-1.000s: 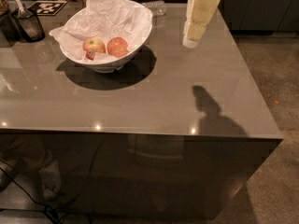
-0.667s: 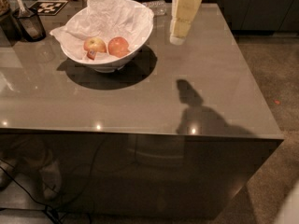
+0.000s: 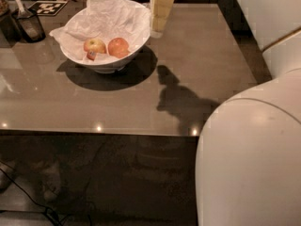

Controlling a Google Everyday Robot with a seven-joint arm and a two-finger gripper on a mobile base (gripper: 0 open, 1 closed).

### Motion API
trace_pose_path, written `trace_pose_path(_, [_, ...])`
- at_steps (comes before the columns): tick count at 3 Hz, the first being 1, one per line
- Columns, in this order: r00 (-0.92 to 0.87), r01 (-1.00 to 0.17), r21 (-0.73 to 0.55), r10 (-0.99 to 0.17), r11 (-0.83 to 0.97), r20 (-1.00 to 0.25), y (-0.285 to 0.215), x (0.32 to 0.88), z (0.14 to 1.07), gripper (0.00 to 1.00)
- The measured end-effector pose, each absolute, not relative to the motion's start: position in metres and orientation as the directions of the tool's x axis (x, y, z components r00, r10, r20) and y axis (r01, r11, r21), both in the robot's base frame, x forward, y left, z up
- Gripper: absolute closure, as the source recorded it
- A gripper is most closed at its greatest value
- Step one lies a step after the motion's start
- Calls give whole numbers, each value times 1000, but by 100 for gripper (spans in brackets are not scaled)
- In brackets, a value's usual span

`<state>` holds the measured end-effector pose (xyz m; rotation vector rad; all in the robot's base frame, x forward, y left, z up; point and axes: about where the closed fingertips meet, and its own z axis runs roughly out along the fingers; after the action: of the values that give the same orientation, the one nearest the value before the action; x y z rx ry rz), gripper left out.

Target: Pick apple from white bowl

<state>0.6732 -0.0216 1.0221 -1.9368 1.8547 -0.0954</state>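
The white bowl (image 3: 134, 41), lined with crumpled white paper, stands on the grey table at the back left. In it lie the red-orange apple (image 3: 118, 46) on the right and a paler yellow-and-red apple (image 3: 94, 45) on the left. My gripper (image 3: 161, 11) hangs pale and cream-coloured just beyond the bowl's right rim, above the table and up and to the right of the red-orange apple, apart from it. Its shadow falls on the table to the right of the bowl.
A small dark cup with utensils (image 3: 29, 23) and a black-and-white marker tag (image 3: 47, 7) sit at the back left. My white arm (image 3: 249, 164) fills the lower right, with another white part (image 3: 273, 18) at the top right. The table's front edge (image 3: 94, 132) runs across the middle.
My gripper has moved left, from over the table's right part to the bowl's right rim. The white arm has come into view at the right.
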Motion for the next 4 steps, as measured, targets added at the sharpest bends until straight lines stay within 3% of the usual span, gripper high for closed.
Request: trace_pose_path(4, [167,-946,-322,-916,-44,-365,81,741,975,0])
